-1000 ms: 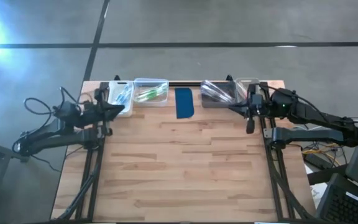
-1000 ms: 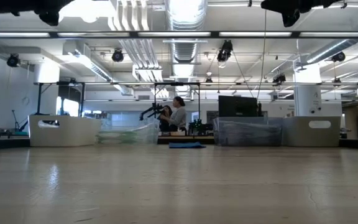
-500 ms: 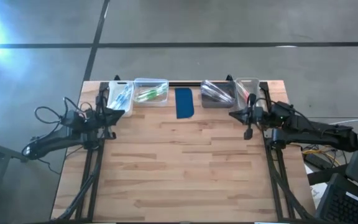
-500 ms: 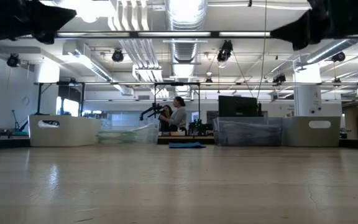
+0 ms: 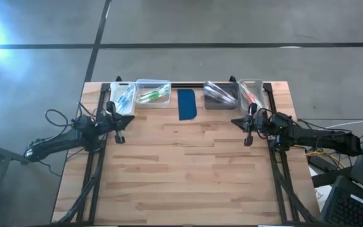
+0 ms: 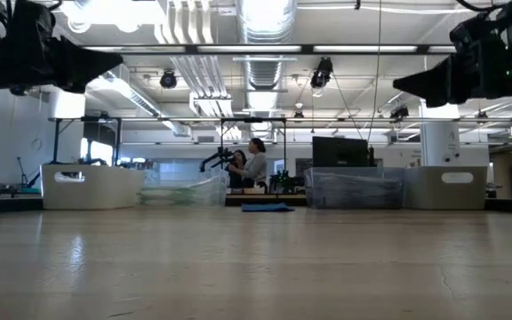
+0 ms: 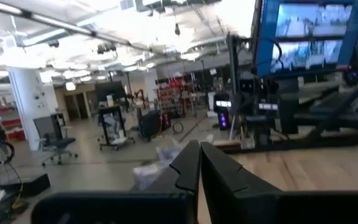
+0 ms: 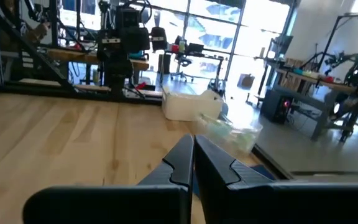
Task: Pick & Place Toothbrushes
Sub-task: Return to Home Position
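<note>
The toothbrushes lie in bins along the table's far edge. Blue ones (image 5: pixel 123 96) fill a white bin. Green ones (image 5: pixel 151 96) lie in a clear bin, clear ones (image 5: pixel 219 93) in a grey bin and red ones (image 5: pixel 251 96) in another clear bin. A dark blue pad (image 5: pixel 187 104) lies flat between the bins. My left gripper (image 5: pixel 125 120) hovers shut by the table's left edge, just near of the white bin, holding nothing (image 7: pixel 199 152). My right gripper (image 5: pixel 234 121) hovers shut by the right edge, also holding nothing (image 8: pixel 193 144). Both point inward over the table.
Bare wooden tabletop (image 5: pixel 181 170) stretches from the bins to the near edge. In the low view both arms hang above the table, the left (image 6: pixel 60 62) and the right (image 6: pixel 456 76). A person (image 6: pixel 254 164) stands in the room far behind the table.
Both arms have come down toward the table and drawn a little toward its near edge, the right one levelling out as it sank. Both grippers have stayed shut, and the bins and toothbrushes have not moved.
</note>
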Robot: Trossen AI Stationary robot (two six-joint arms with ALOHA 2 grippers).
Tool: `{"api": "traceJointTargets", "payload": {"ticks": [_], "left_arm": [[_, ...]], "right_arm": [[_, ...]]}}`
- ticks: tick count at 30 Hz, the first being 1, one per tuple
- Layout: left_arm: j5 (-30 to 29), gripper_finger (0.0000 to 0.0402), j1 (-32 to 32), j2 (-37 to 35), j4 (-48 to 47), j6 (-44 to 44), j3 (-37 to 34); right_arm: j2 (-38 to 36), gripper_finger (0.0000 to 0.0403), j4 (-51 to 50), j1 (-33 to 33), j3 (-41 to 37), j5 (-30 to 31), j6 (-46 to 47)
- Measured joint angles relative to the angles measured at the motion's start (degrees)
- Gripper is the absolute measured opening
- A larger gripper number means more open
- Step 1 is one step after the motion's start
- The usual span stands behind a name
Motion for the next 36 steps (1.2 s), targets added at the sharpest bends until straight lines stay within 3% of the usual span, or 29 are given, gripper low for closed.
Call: {"api": "traceJointTargets", "payload": {"ticks": [12, 20, 36], "left_arm": [[0.1, 0.0019, 0.0, 0.2, -6.8, -0.2, -1.1], [0.1, 0.0017, 0.0, 0.2, -10.8, -0.4, -1.1], [0.1, 0.0018, 0.0, 0.2, -11.0, -0.4, -1.2]], "right_arm": [[0.5, 0.0009, -7.4, 0.0, -2.3, 0.0, 1.8], [0.6, 0.0009, -14.6, 0.0, -2.3, -0.1, 11.1], [0.6, 0.0009, -15.0, 0.0, -2.3, -0.1, 11.8]]}}
